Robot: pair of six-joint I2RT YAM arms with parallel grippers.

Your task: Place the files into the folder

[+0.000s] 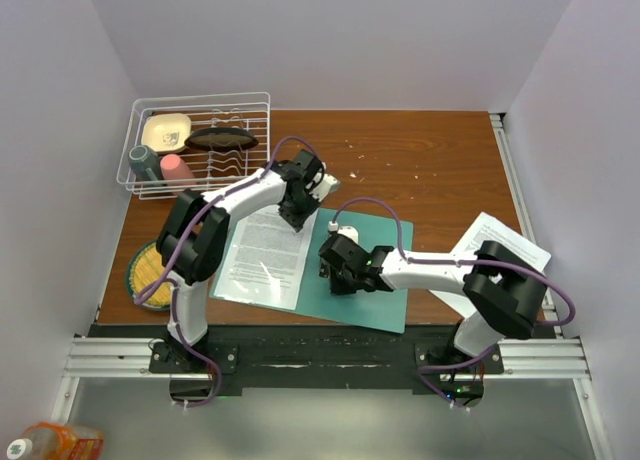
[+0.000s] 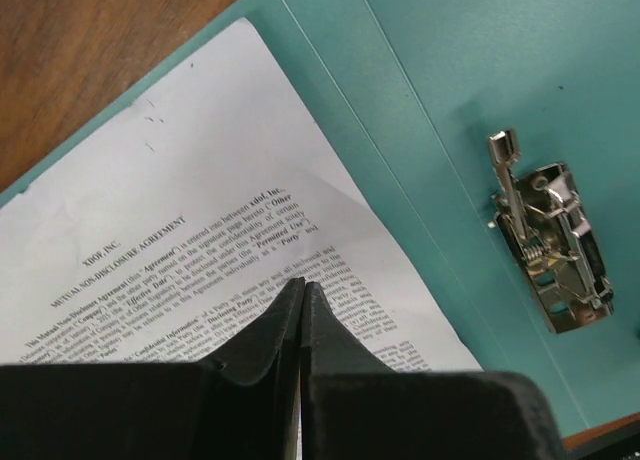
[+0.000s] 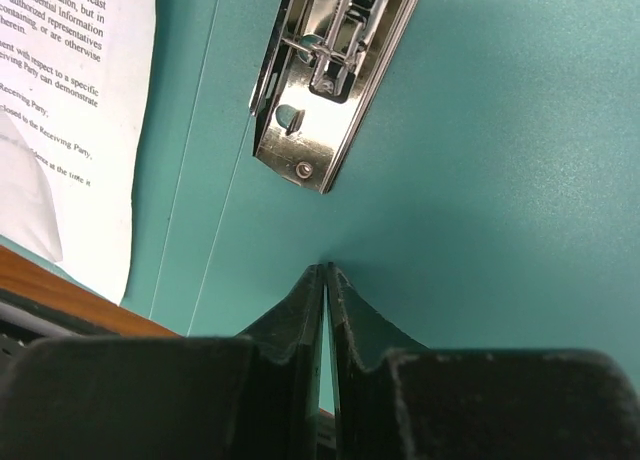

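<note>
The teal folder (image 1: 365, 300) lies open on the table. One printed paper sheet (image 1: 262, 262) lies on its left half. A second sheet (image 1: 508, 242) lies on the table at the right, partly under my right arm. My left gripper (image 1: 298, 216) is shut and empty, with its tips down on the sheet's far edge (image 2: 302, 284). My right gripper (image 1: 336, 272) is shut and empty, with its tips on bare folder card (image 3: 326, 270) just below the metal clip (image 3: 335, 70). The clip also shows in the left wrist view (image 2: 552, 245).
A white wire dish rack (image 1: 196, 145) with a bowl, cups and a dark dish stands at the back left. A woven yellow mat (image 1: 150, 272) lies left of the folder. White walls close in three sides. A metal rail (image 1: 330, 355) runs along the front.
</note>
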